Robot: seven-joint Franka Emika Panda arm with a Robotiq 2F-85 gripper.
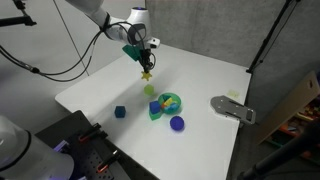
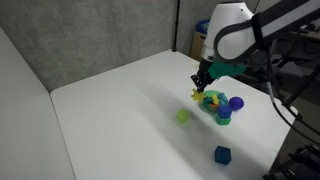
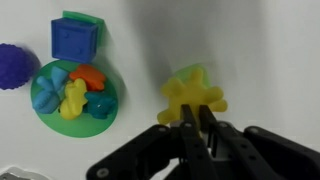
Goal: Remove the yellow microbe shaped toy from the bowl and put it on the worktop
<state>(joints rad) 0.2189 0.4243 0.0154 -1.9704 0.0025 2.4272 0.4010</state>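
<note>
Gripper [image 3: 197, 120] pinches the yellow microbe shaped toy [image 3: 190, 90] over worktop [image 3: 275, 60].

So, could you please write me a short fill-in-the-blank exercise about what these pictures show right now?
1. The gripper is shut on the ___ microbe shaped toy.
2. The ball beside the bowl is ___.
3. The cube standing alone on the worktop is ___.
4. The microbe shaped toy is held outside the ___.

Missing words: yellow; purple; blue; bowl.
</note>
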